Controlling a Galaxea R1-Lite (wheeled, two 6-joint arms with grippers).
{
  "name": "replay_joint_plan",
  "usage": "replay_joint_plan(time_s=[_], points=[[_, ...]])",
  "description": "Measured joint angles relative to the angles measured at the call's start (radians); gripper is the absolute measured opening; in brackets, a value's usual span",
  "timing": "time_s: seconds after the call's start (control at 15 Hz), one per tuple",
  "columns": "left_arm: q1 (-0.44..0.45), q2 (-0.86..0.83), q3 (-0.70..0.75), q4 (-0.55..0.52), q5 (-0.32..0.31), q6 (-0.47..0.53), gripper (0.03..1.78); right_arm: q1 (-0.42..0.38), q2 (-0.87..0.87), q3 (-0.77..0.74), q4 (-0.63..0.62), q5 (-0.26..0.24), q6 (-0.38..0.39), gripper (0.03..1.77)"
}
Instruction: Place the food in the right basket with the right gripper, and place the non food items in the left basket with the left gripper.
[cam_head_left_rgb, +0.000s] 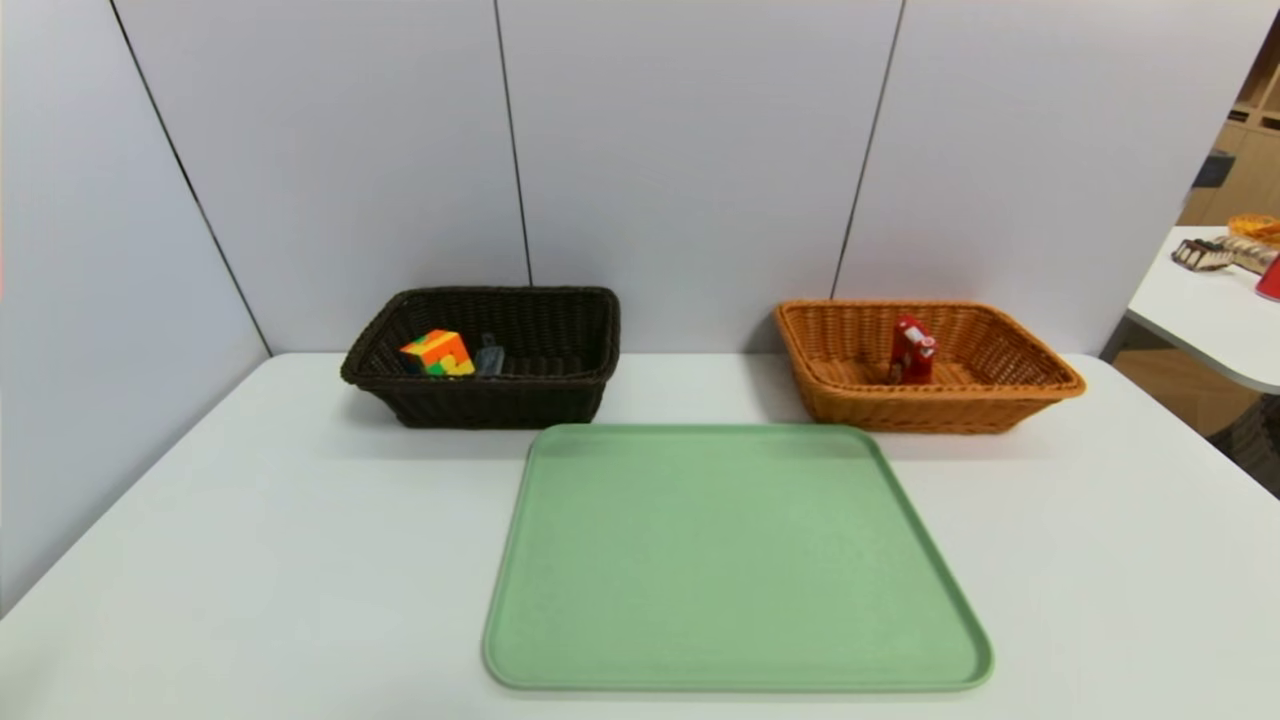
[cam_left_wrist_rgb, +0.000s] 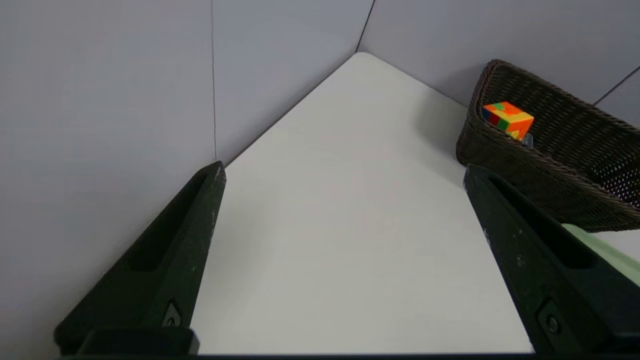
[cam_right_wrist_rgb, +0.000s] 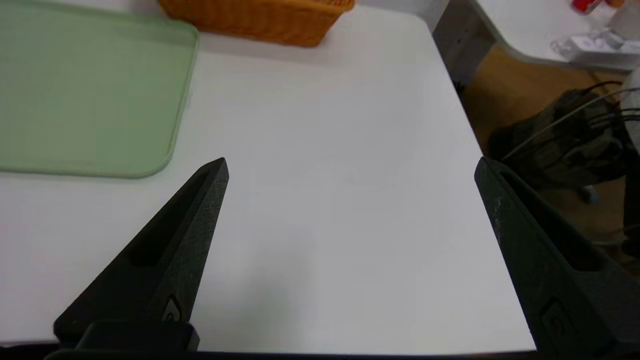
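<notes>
Sorting looks finished: multicoloured puzzle cube (cam_head_left_rgb: 440, 353) sits inside the dark woven basket (cam_head_left_rgb: 500, 403), ahead of the wide-open, empty left tool (cam_left_wrist_rgb: 345, 172); red packet (cam_head_left_rgb: 913, 352) stands in the orange wicker basket (cam_head_left_rgb: 930, 412), ahead of the right tool (cam_right_wrist_rgb: 352, 167), also spread wide, gripping nothing. Probably neither need reach.

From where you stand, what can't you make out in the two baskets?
- Dark object beside the cube: too small in the head view to name.
- Cube's lower part: hidden by the dark basket's front wall in the head view.
- Red item: its lettering is too small in the head view.
- Orange basket's inside: mostly cut off by the right wrist view's edge.
</notes>
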Motion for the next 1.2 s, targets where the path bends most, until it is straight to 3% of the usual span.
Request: replay_joint_plan(time_s=[0.47, 0.67, 0.87, 1.07, 1.2], points=[[0.043, -0.177, 0.123, -0.14, -0.007, 0.116, 1.69, 0.0, -0.131, 0.019, -0.032, 0.0, -0.005, 1.7], [0.043, -0.276, 0.211, -0.236, -0.058, 0.202, 1.69, 0.001, -0.203, 0.045, -0.034, 0.004, -0.03, 1.7], [0.044, -0.376, 0.269, -0.25, -0.097, 0.259, 1.69, 0.001, -0.284, 0.095, -0.036, 0.006, -0.06, 1.7], [0.044, -0.47, 0.327, -0.264, -0.139, 0.33, 1.69, 0.0, -0.32, 0.128, -0.121, 0.007, -0.067, 1.7], [0.044, -0.504, 0.378, -0.34, -0.15, 0.354, 1.69, 0.0, -0.329, 0.174, -0.23, 0.008, -0.074, 1.7]])
